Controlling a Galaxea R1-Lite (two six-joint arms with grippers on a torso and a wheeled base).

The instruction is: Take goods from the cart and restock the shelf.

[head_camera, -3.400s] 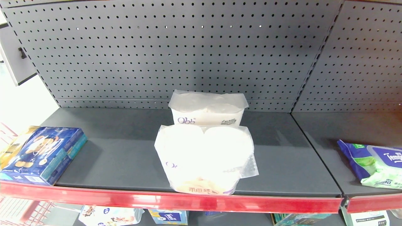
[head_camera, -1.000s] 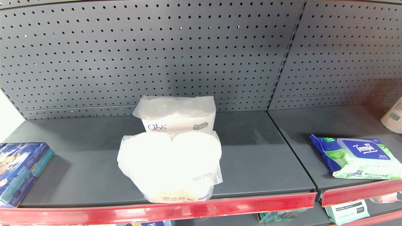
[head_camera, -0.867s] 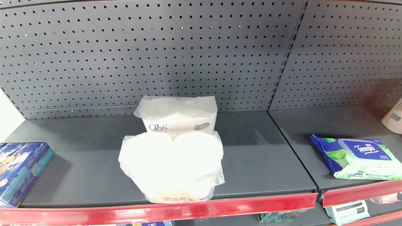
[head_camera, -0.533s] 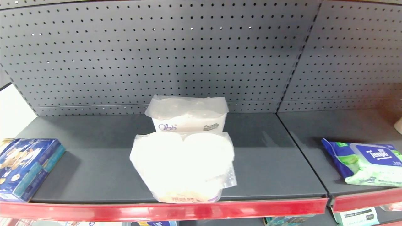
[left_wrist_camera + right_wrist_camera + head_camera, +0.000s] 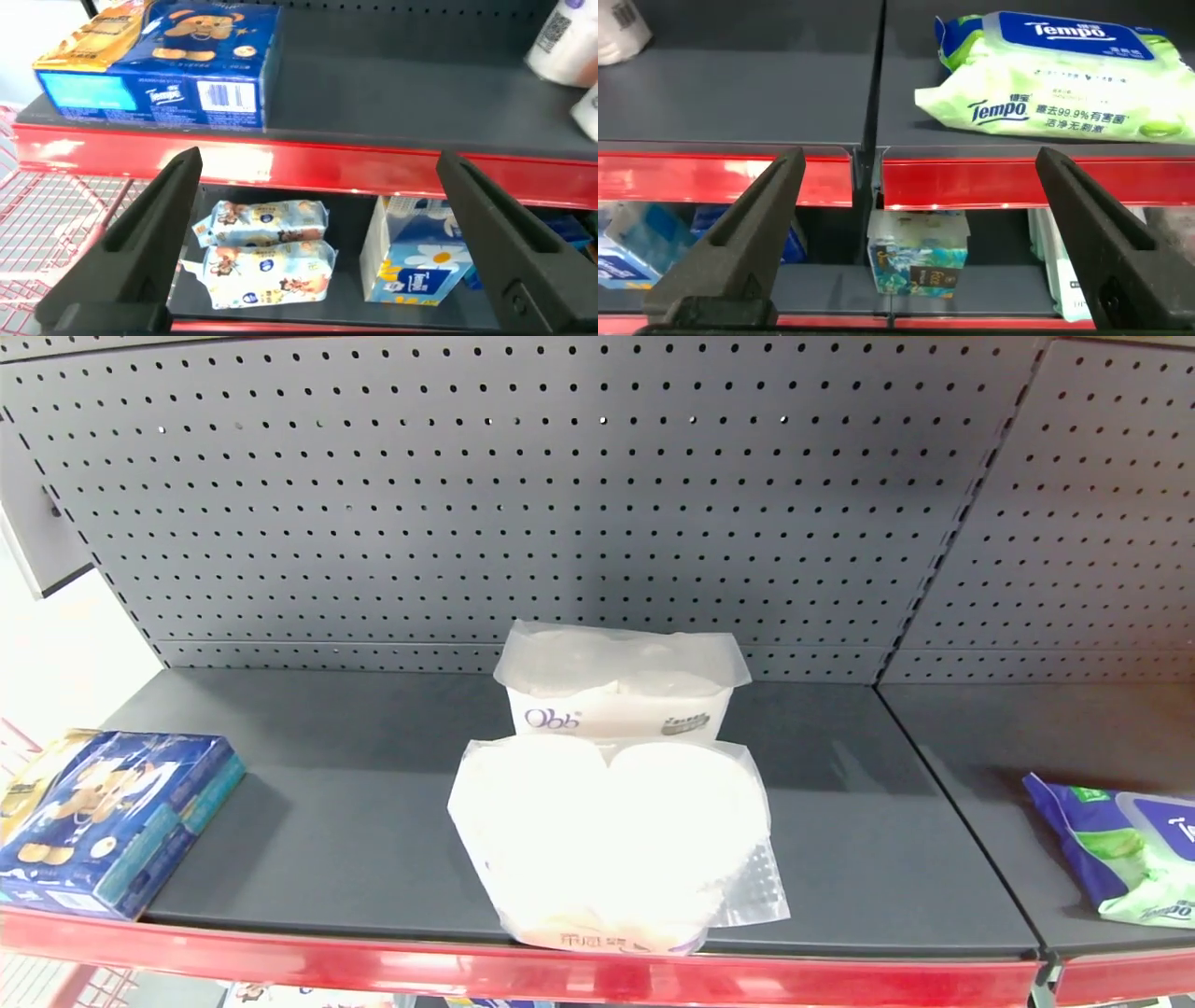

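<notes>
Two clear packs of white paper rolls stand mid-shelf in the head view, the front pack at the red edge and the back pack near the pegboard. My left gripper is open and holds nothing. It hangs in front of the red shelf edge, below a blue tissue box. My right gripper is open too, with nothing between its fingers. It faces the joint of two shelf boards, and a green wet-wipes pack lies on the board beyond it.
The dark shelf has bare room either side of the rolls. The blue box lies at its left end, the wipes on the neighbouring board. A red wire cart is at the left. Goods fill the lower shelf.
The head view swung to the right and has come back to the left. The packs on the shelf have not moved.
</notes>
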